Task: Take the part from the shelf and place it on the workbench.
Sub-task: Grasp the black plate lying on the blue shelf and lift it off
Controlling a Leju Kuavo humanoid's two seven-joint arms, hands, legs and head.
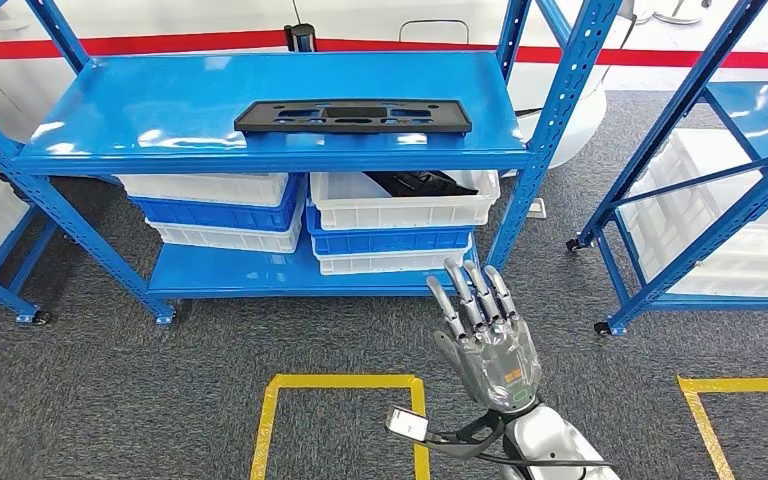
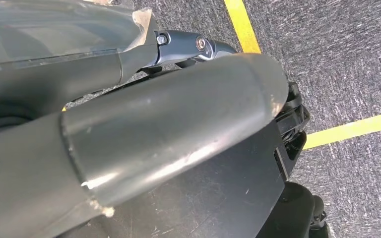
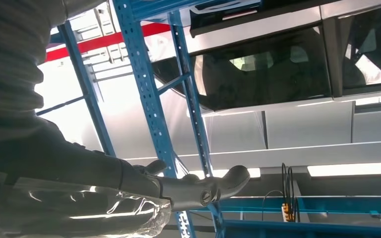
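A long flat black part point(image 1: 353, 116) with cut-outs lies across the top of the blue shelf point(image 1: 140, 110). My right hand point(image 1: 485, 335) is raised in front of the shelf's lower tier, below and to the right of the part, well apart from it. Its fingers point(image 1: 472, 292) are stretched out straight and hold nothing. In the right wrist view its thumb point(image 3: 213, 187) sticks out in front of a blue shelf post point(image 3: 146, 99).
White and blue bins point(image 1: 405, 215) are stacked under the top shelf, one holding black parts. A second blue rack point(image 1: 720, 200) with white bins stands at the right. Yellow floor lines point(image 1: 340, 382) mark squares on grey carpet.
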